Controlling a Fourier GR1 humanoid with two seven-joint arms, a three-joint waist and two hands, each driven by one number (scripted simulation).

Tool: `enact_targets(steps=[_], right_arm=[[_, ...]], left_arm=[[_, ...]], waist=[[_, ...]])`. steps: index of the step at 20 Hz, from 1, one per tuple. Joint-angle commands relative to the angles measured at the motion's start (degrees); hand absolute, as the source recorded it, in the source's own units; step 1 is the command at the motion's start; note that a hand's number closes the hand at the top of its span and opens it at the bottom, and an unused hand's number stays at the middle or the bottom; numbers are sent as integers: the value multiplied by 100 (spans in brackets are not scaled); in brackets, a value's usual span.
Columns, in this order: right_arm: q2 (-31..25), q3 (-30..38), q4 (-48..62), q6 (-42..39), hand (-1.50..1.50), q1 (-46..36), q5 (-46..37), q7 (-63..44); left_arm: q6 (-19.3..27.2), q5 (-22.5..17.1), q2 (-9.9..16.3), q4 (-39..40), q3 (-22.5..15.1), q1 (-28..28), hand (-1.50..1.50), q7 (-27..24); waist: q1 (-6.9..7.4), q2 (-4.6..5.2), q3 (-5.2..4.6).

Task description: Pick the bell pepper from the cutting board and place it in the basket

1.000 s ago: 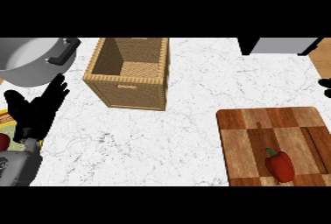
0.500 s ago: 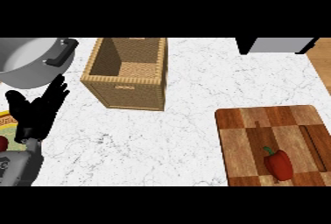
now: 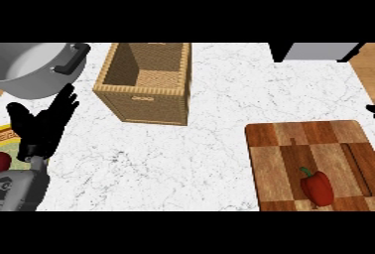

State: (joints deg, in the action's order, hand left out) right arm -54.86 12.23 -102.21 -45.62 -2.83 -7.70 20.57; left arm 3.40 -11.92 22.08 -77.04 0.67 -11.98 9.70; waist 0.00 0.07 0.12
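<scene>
The red bell pepper with a green stem (image 3: 317, 187) lies on the striped wooden cutting board (image 3: 293, 149), near the middle of the board's width, in the lower part in view, at the right side of the white marble tabletop (image 3: 219, 99). Its long axis runs almost up and down in the head view, slightly tilted, with the stem pointing toward the far side.

The black left hand (image 3: 44, 126) rests at the left edge of the view, its fingers straight and spread, holding nothing. It is well apart from the pepper, across the whole tabletop. Of the right hand only a small black tip (image 3: 370, 110) shows at the right edge, so I cannot tell how its fingers stand.

The pepper lies on the right side, so the right hand is, in my judgement, the nearer one for the pick.

The open woven wicker basket (image 3: 147, 96) stands far left of the board, beside a grey metal pot (image 3: 33, 69).
</scene>
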Motion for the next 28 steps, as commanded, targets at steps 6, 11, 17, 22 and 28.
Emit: enact_targets(steps=[6, 11, 17, 22, 28], right_arm=[[1057, -923, 620, 937, -150, 179, -937, 1061], [1317, -1274, 1129, 1371, -150, 390, -1608, 1697], [1516, -1871, 1231, 1532, -150, 213, -2438, 1272], [1454, -1693, 1824, 1509, -150, -114, -2702, 1684], [1730, -1791, 2364, 1852, -150, -214, -3164, 2116]], left_arm=[[138, 100, -150, -654, -73, 43, 0, 521], [-214, 41, 48, -511, 235, 318, 0, 303], [-196, 221, -107, -93, 310, -162, 0, 321], [-303, 303, -280, -677, 279, 534, 0, 137], [-218, 611, -508, -457, 272, 230, 0, 179]], waist=[[61, -9, -5], [27, -11, -8], [-1, -5, -11], [26, -12, -11], [6, -8, -11]])
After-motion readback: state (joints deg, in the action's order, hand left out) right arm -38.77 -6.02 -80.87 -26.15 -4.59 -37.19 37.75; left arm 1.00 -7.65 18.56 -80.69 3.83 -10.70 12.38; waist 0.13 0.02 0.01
